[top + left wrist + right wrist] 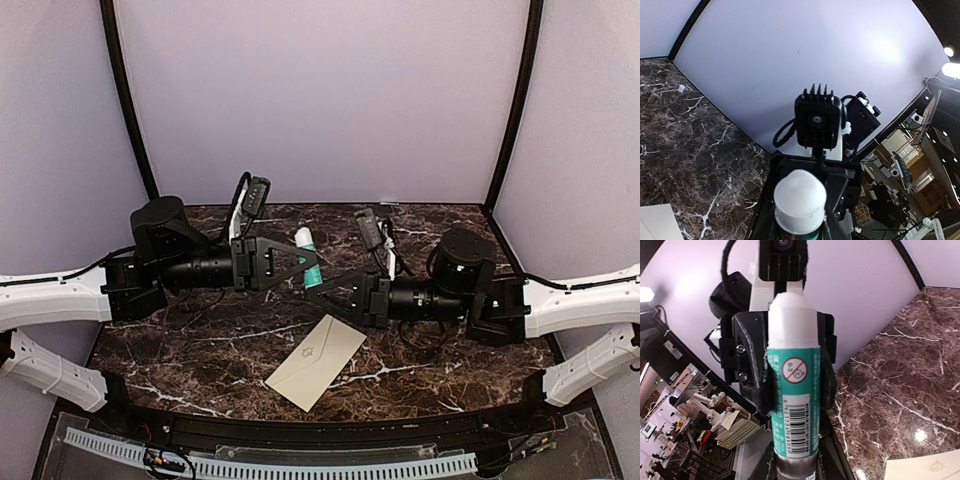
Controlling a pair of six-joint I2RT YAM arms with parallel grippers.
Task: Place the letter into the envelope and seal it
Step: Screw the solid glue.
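Observation:
A teal glue stick (309, 256) with a white cap (800, 199) hangs above the table between both grippers. My left gripper (301, 262) comes in from the left and is shut around the stick's upper body, just under the cap. My right gripper (319, 289) reaches in from the right and is shut on the stick's base (796, 465). The cream-beige envelope (316, 362) lies flat on the table in front of the grippers, flap side up with its small emblem showing; its corner (925, 469) shows in the right wrist view. The letter is not in view.
The dark marble table (200, 350) is walled by pale flat panels (320, 100). A white cable track (270, 465) runs along the near edge. A tiny white scrap (681, 88) lies near the back wall.

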